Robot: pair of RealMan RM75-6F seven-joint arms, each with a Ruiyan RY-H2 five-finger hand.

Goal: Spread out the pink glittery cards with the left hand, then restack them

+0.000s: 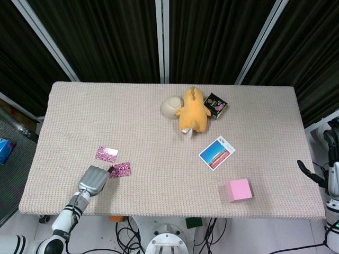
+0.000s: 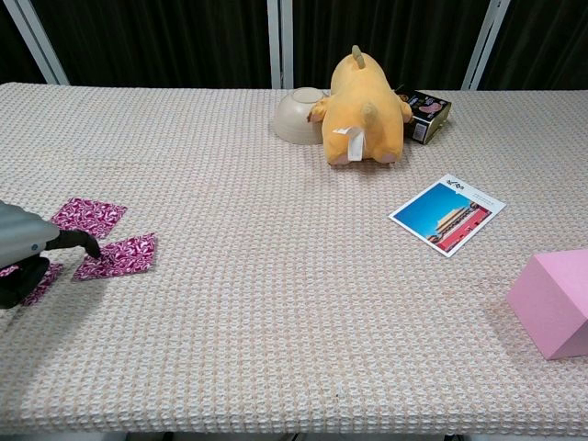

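The pink glittery cards lie on the table near its front left. One card (image 1: 106, 154) (image 2: 88, 217) lies apart, farther back. A second card (image 1: 121, 169) (image 2: 118, 257) is under a fingertip of my left hand (image 1: 93, 180) (image 2: 26, 246), which presses on it. A third card (image 2: 39, 279) peeks out beneath that hand in the chest view; the hand hides it in the head view. The left hand holds nothing. My right hand (image 1: 329, 174) hangs off the table's right edge with its fingers apart.
At the back middle sit a beige bowl (image 1: 170, 106), a yellow plush toy (image 1: 192, 111) and a small black box (image 1: 215, 105). A postcard (image 1: 216, 153) lies right of centre. A pink block (image 1: 239, 190) stands near the front right edge.
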